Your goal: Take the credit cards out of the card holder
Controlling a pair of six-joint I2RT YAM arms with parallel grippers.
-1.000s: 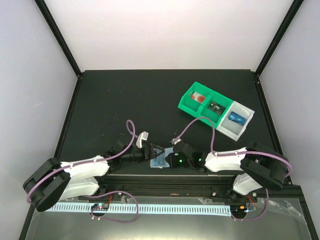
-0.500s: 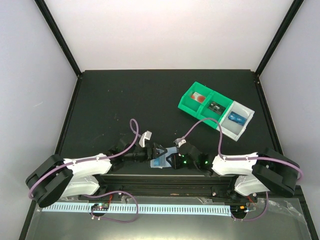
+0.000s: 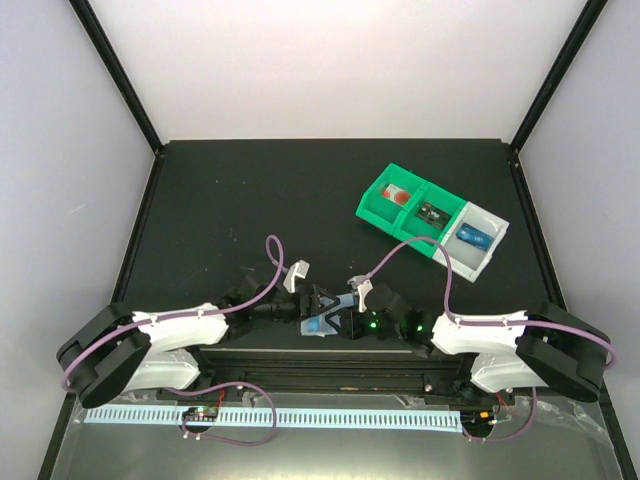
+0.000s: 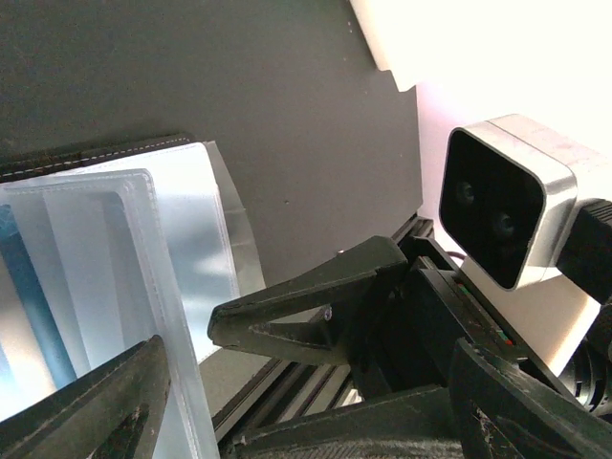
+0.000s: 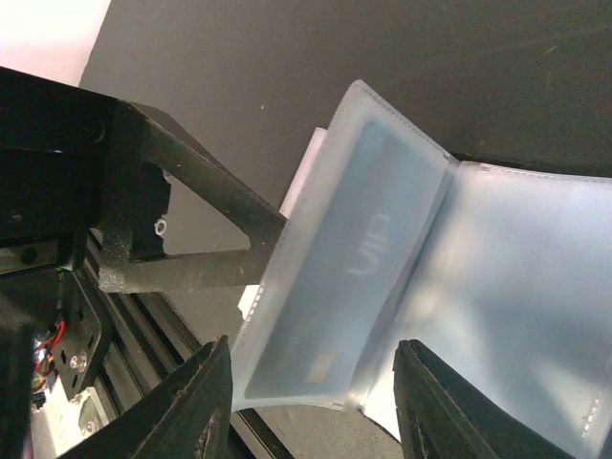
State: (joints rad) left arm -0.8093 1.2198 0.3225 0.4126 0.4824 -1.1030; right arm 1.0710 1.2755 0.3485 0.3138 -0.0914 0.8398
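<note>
The holder (image 3: 322, 322) lies unfolded at the bench's (image 3: 250, 200) near edge, with the cards (image 5: 349, 268) inside. The left claw (image 4: 306, 371) gapes beside it. The right claw (image 5: 314, 352) straddles one leaf; I cannot tell whether it grips.

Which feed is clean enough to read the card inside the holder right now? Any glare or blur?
Right wrist: the best. A credit card shows hazily through the card holder, its markings faint, and the top-left corner is blown out. Left wrist: the upper right is washed out white and the holder is cut off at the left edge. Top external: even light, but the holder is tiny between the arms.
</note>
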